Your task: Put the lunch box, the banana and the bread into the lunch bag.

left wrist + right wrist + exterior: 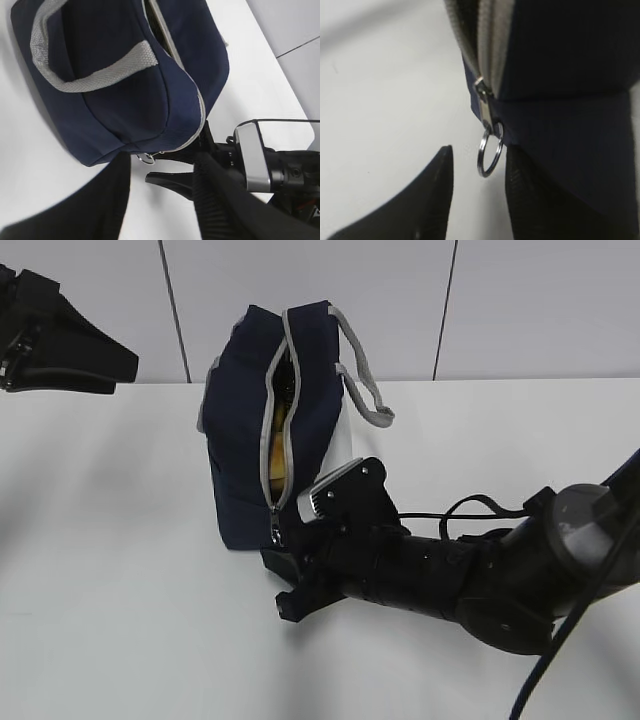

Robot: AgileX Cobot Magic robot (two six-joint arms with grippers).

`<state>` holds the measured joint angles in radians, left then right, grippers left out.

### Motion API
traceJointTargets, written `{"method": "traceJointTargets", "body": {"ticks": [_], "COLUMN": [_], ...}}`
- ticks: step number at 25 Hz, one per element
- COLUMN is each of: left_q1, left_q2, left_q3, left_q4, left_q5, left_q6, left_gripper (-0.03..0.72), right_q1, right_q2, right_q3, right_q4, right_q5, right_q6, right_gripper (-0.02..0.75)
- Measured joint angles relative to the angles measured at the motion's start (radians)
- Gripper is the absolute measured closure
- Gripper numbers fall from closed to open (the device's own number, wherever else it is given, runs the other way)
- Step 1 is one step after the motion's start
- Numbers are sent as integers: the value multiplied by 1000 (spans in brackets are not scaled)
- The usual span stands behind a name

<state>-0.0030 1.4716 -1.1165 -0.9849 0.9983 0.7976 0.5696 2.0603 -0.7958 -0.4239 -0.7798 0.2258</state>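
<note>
Navy lunch bag (240, 440) stands upright, zipper open.

The right arm (480, 575) reached low across from the right side of the exterior view, its wrist nearly level. The right gripper (479, 200) had its two dark fingers (432, 200) apart with a clear gap between them, gripping nothing. The left arm (55, 345) hung raised at the far left, and the left gripper (160, 210) showed only blurred dark fingers standing apart.
</note>
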Motion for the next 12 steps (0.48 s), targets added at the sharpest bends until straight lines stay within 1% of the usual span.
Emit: {"method": "traceJointTargets", "body": {"ticks": [5,9,12], "left_q1": [1,1,1], "left_q2": [1,1,1], "left_q3": [0,0,0], "left_q4": [-3,-3,-4], "left_q5": [1,6,14], "left_q6": [2,2,2], "left_gripper": [380,380,380], "right_q1": [0,0,0], "right_q2": [7,7,7], "right_q3": [-2,-4,-6], "right_q4": [0,0,0], "right_q5": [2,2,2], "right_q6": [0,0,0], "right_gripper": [565,664,699]}}
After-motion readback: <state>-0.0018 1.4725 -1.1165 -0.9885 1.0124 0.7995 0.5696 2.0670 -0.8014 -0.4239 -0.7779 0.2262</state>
